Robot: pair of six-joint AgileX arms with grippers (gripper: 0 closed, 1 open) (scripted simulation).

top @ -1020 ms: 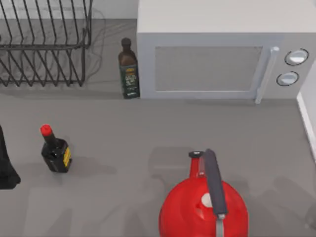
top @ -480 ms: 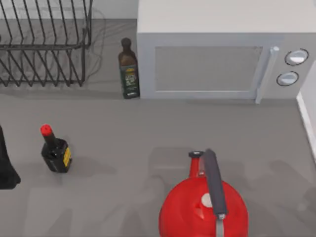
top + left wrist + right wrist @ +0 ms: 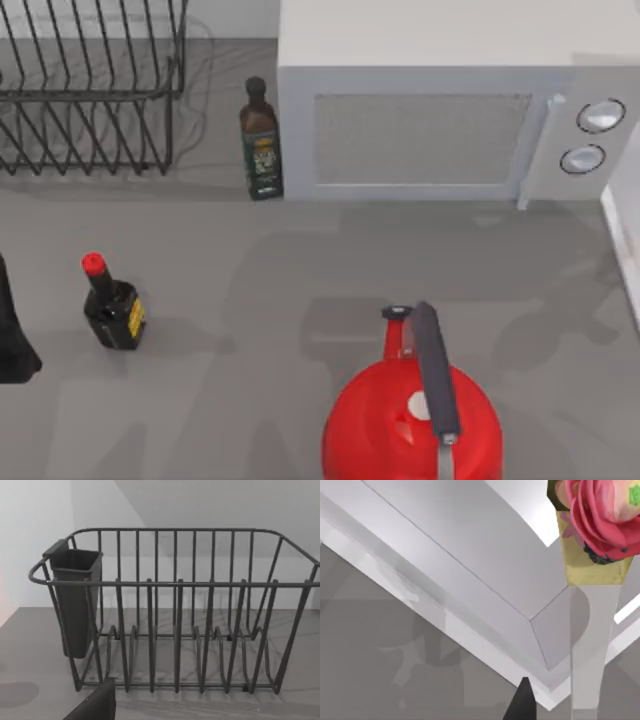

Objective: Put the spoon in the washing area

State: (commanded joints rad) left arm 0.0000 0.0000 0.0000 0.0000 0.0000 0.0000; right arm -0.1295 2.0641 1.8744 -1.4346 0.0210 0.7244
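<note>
The right pincer shows as one dark tip in its wrist view, and whether it is apart or together cannot be told. Just beside it a pale strip stands upright, topped by a yellow piece and a pink flower; it may be the spoon, but that is unclear. Behind both runs a white ledge above the grey tabletop. The left pincer is a dark corner in its own wrist view, its state likewise not to be told, facing a wire rack with a dark cup hung on one end. From above, the rack is far left, a green bottle stands just beside the microwave, a red-capped bottle is at the left, and a red kettle is near the front.
</note>
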